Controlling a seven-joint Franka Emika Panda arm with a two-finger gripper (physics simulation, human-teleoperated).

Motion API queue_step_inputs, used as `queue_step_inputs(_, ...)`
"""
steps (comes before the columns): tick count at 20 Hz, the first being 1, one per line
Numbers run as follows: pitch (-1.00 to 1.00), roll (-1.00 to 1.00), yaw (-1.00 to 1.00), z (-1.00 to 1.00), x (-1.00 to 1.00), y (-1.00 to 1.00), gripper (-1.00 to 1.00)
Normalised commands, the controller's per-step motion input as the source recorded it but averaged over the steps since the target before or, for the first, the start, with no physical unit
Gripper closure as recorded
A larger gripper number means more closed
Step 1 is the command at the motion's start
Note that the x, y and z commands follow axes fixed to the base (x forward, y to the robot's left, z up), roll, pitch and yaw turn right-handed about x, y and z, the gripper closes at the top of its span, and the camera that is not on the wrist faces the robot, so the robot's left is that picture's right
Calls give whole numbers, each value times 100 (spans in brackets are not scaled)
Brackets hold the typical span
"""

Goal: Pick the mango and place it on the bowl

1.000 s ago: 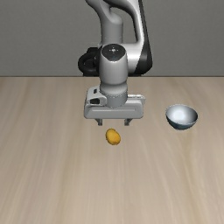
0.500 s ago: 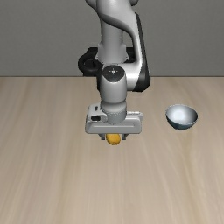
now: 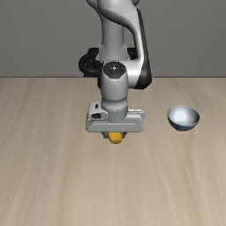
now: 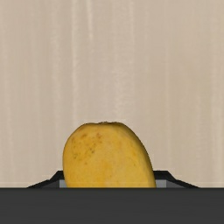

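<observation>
Your gripper (image 3: 114, 132) is down low over the mango (image 3: 115, 139), roughly mid-surface in the exterior view. Only the bottom bit of the fruit pokes out under the gripper body there. In the wrist view the mango (image 4: 107, 157) sits right up close, upright, yellow-orange w/ faint speckles and rounded on top. It's between the fingers, w/ a grey sliver of each flanking it. Looks like the fingers are actually clamped on it, not just beside it. Mango looks to be just off the surface (image 3: 44, 177), lifted slightly as far as you can see.

The bowl (image 3: 184, 117) is pale blue-white and sits well apart from the mango, toward the exterior view's right and a bit nearer the robot base. Nothing in it. The arm stands nearly vertical above the gripper.
</observation>
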Motion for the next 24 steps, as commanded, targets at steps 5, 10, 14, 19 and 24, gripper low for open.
queue_step_inputs(5, 0, 0, 0, 100, 0, 0, 100)
queue_step_inputs(10, 0, 0, 0, 60, -40, 0, 100)
queue_step_inputs(14, 0, 0, 0, 0, -75, 25, 100)
queue_step_inputs(19, 0, 0, 0, 0, 0, 100, 100)
queue_step_inputs(24, 0, 0, 0, 0, 0, 100, 100)
